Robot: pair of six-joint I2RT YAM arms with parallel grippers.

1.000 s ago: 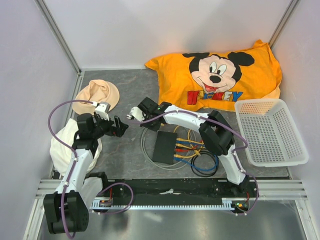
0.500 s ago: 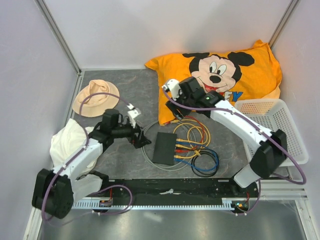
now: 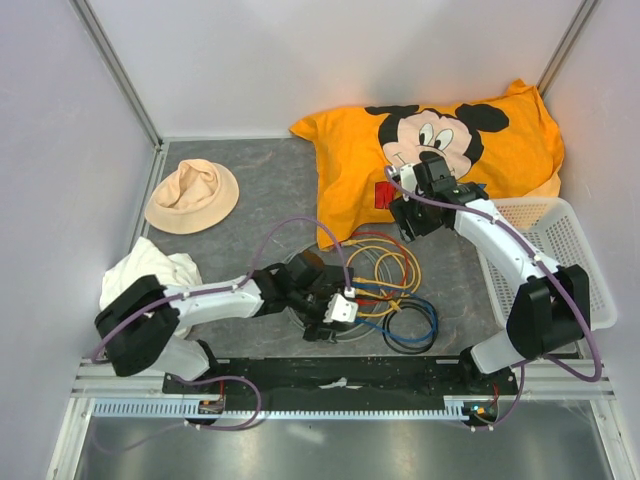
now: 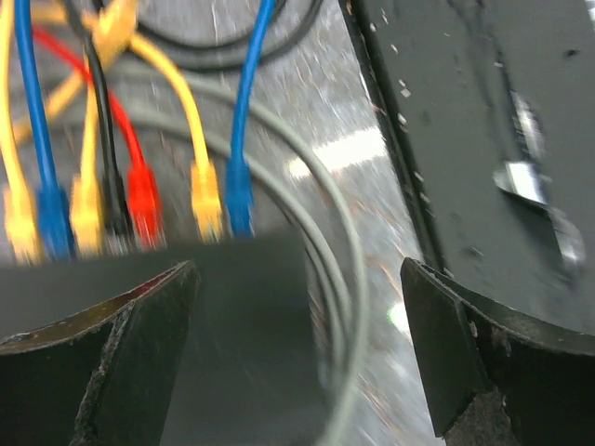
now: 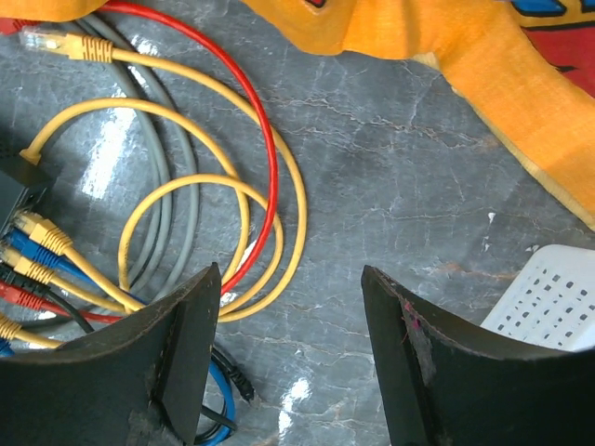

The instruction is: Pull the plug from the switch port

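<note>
While the left gripper (image 4: 297, 279) hangs with jaws wide over the switch (image 4: 232, 325) amid coiled cables (image 5: 270, 186), the right gripper (image 5: 288, 271) hovers parted and empty nearby; the plugs (image 4: 206, 200) seated along the switch's edge, small, stiff, likely latched, want pinching at the boot, not the limp cord.

Your left end effector (image 4: 299, 297) gapes wide at the frame's bottom, the switch (image 4: 232, 353) partly between its fingers. Coloured plugs (image 4: 139, 204) line the switch's upper edge, and a grey cable (image 4: 351, 269) loops just right.
</note>
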